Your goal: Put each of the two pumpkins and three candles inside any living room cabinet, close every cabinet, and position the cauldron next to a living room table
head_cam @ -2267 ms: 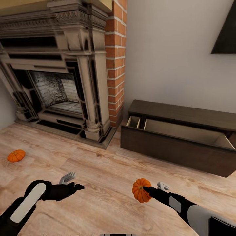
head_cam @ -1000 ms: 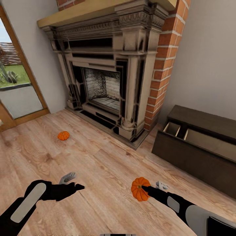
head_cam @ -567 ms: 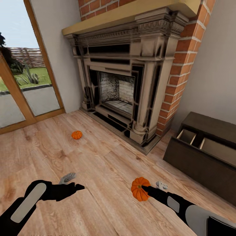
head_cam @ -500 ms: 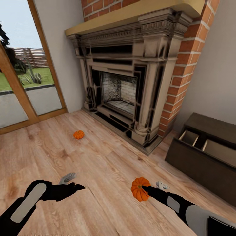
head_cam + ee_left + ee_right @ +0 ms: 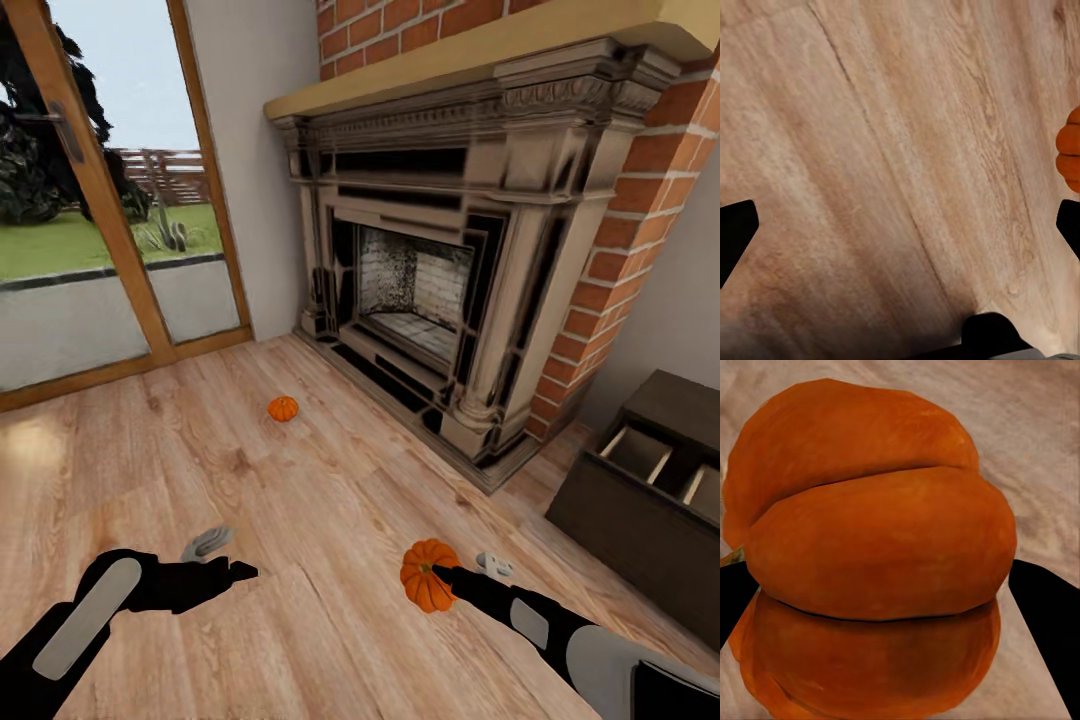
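1. The head view looked down over a pale wood floor (image 5: 330, 520) in a living room, with both robot arms stretched forward low in the frame.
2. The right gripper (image 5: 437, 576) was clamped on a small ribbed orange pumpkin (image 5: 426, 577), held above the floor. In the right wrist view this held pumpkin (image 5: 877, 547) sat between the two dark fingers (image 5: 1046, 622).
3. The left gripper (image 5: 222, 560) held nothing, and its fingers stood apart over bare floorboards. In the left wrist view the dark fingertips (image 5: 735, 232) showed at opposite edges, with wood grain between them.
4. A second pumpkin (image 5: 283, 408) lay on the floor well ahead of the arms, near the base of the fireplace (image 5: 440, 260).
5. The fireplace had a carved dark-and-cream surround, a tan mantel shelf and red brick (image 5: 640, 250) beside and above it.
6. At the right edge stood a low dark-brown cabinet (image 5: 640, 530) with its drawer pulled open. Two pale beige compartments (image 5: 640, 452) showed inside; what could be seen of them held nothing.
7. On the left, a wood-framed glass door (image 5: 100, 200) looked out onto grass and a fence.
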{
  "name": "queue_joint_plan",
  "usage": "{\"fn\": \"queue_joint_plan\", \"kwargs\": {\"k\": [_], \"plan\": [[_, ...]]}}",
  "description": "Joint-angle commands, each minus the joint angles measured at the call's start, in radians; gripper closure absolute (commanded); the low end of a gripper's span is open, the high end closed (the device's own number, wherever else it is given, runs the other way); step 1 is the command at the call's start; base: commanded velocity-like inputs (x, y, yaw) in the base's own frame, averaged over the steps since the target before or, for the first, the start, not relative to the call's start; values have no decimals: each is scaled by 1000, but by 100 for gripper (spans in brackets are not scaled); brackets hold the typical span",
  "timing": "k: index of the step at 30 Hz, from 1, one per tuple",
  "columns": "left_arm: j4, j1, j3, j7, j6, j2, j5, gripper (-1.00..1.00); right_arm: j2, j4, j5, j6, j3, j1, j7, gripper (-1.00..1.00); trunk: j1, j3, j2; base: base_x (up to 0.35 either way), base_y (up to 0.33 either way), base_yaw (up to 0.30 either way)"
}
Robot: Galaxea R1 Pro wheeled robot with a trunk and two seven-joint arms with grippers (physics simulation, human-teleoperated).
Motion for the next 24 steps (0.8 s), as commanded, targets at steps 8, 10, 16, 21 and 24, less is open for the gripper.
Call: {"fn": "queue_joint_plan", "kwargs": {"k": [8, 10, 16, 21, 24], "plan": [[0, -1, -2, 10, 1, -1, 10, -100, 0, -1, -11, -10, 1, -1, 3, 100, -31, 24, 56, 0, 0, 290], [0, -1, -2, 10, 1, -1, 10, -100, 1, -1, -11, -11, 1, -1, 3, 100, -35, 27, 63, 0, 0, 290], [0, -1, 0, 9, 1, 0, 10, -100, 6, -1, -10, -12, 1, -1, 3, 100, -35, 27, 63, 0, 0, 290], [0, -1, 1, 9, 1, 1, 10, -100, 7, -1, -10, -12, 1, -1, 3, 100, -35, 27, 63, 0, 0, 290], [0, 0, 1, 9, 1, 1, 10, -100, 7, -1, -10, -12, 2, 0, 2, 100, -35, 27, 63, 0, 0, 290]]}}
